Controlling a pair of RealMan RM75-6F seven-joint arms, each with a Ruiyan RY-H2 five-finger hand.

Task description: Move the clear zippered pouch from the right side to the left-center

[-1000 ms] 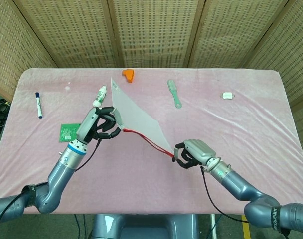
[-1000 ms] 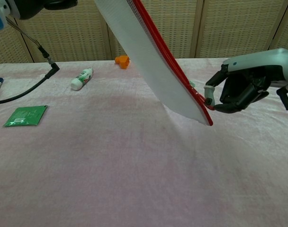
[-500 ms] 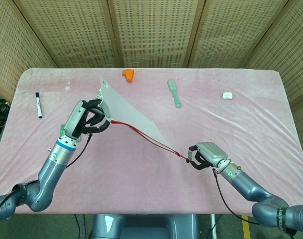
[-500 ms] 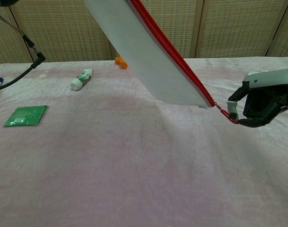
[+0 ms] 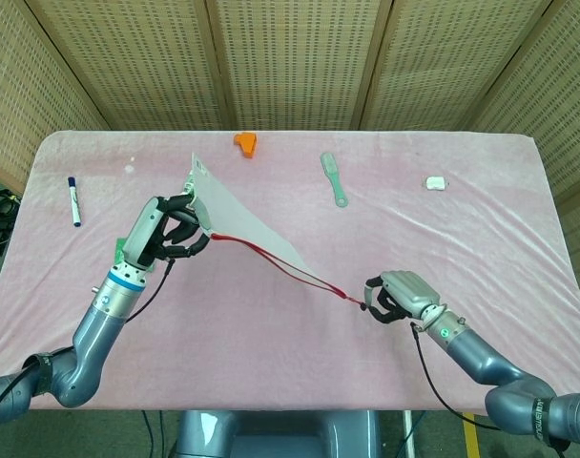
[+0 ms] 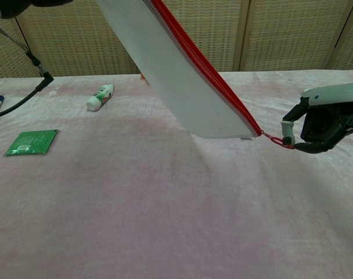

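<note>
The clear zippered pouch (image 5: 242, 215) with a red zipper edge hangs tilted above the left-center of the pink table (image 5: 519, 229). My left hand (image 5: 166, 234) grips its upper left end; in the chest view only a dark bit of that hand (image 6: 14, 6) shows at the top left corner. The pouch (image 6: 188, 75) slopes down to the right, ending in a thin red pull loop (image 6: 273, 139). My right hand (image 5: 400, 296) pinches that loop low over the table's front right, also visible as the right hand (image 6: 321, 125) in the chest view. The red strand is stretched taut between both hands.
A blue marker (image 5: 73, 200) lies at the far left, with a green packet (image 6: 31, 142) near my left arm. Behind the pouch is a white tube (image 6: 100, 97). An orange piece (image 5: 245, 142), a green brush (image 5: 334, 178) and a small white object (image 5: 435, 181) lie along the back.
My left hand carried the pouch's upper end left. My right hand moved right and down, drawing the red pull loop taut. In the last half second little moved.
</note>
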